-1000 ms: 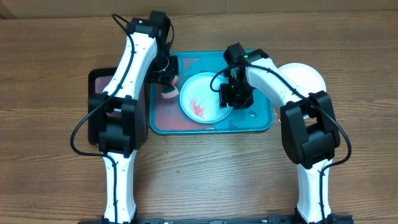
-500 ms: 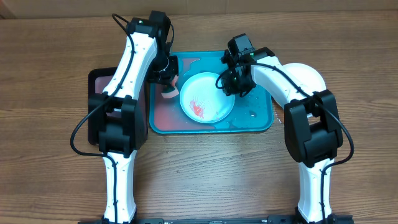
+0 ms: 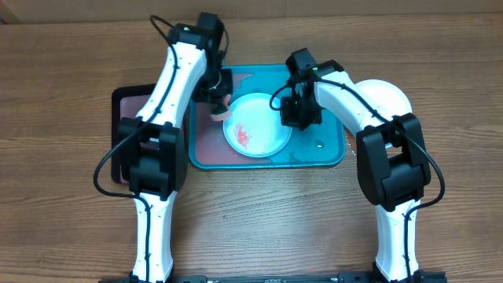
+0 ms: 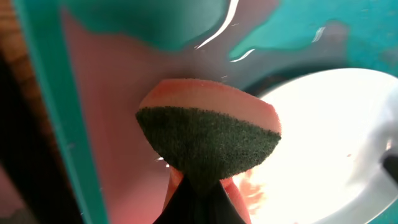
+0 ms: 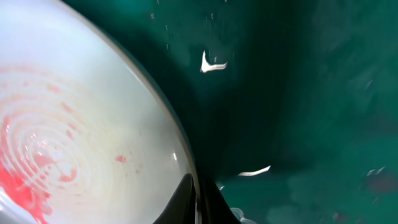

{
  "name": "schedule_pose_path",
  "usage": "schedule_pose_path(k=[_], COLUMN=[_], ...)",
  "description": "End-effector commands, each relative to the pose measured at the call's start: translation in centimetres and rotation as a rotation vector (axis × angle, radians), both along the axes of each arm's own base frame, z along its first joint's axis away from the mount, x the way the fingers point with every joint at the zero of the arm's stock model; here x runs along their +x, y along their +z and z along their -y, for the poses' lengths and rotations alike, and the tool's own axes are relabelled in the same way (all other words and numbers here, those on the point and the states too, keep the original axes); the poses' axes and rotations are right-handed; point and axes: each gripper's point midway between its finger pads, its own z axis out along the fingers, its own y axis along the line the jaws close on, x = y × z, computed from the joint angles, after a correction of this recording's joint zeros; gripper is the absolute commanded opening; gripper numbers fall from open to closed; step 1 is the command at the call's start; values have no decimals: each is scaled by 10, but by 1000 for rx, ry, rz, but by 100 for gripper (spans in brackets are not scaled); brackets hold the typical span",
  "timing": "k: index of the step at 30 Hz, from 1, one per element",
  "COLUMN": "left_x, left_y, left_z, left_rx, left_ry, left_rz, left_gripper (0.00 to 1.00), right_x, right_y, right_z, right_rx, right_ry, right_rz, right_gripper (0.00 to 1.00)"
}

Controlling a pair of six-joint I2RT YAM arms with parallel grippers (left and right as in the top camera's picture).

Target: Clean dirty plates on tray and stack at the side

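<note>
A white plate [image 3: 255, 126] with a red smear near its centre sits on the turquoise tray [image 3: 330, 149], in pinkish water. My right gripper [image 3: 292, 118] is shut on the plate's right rim; the right wrist view shows the rim between the fingers [image 5: 199, 196] and the red smear on the plate [image 5: 74, 124]. My left gripper [image 3: 218, 106] is shut on a pink sponge with a dark green scrub face [image 4: 208, 137], held just left of the plate's upper left rim [image 4: 336, 143]. Another white plate [image 3: 389, 96] lies on the table right of the tray.
A black tray [image 3: 118, 141] with a pinkish inside stands left of the turquoise tray, mostly under my left arm. The wooden table [image 3: 63, 79] surrounds both trays. Water films the turquoise tray floor [image 5: 311, 93].
The left gripper with the sponge moved up and right toward the plate's upper left rim. The right gripper closed on the right rim and the plate shifted slightly left.
</note>
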Motion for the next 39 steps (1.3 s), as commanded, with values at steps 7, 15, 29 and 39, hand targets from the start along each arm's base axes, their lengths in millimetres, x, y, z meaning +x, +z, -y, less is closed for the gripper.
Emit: schedule_pose_path(k=[7,15,29,39], left_x=[-3,-12,-69,-42], left_y=[6,-23,-67,-62], left_z=[24,22,55,88], left_rx=[93,107,-36,-195], left_ry=[-23,41,-137,-183], left_rz=[66,28,-156,-39], left_gripper=[4,4,4,4], right_x=[-16,-20,-16,-16], right_y=[-13,-23,-24,-24], right_z=[-6,-3,-5,-5], right_rx=[-44,-47,-36,-36], right_ry=[-313,-312,-305,-305], right_rz=[-94,-99,-80,-81], right_gripper=[4,4,4,4])
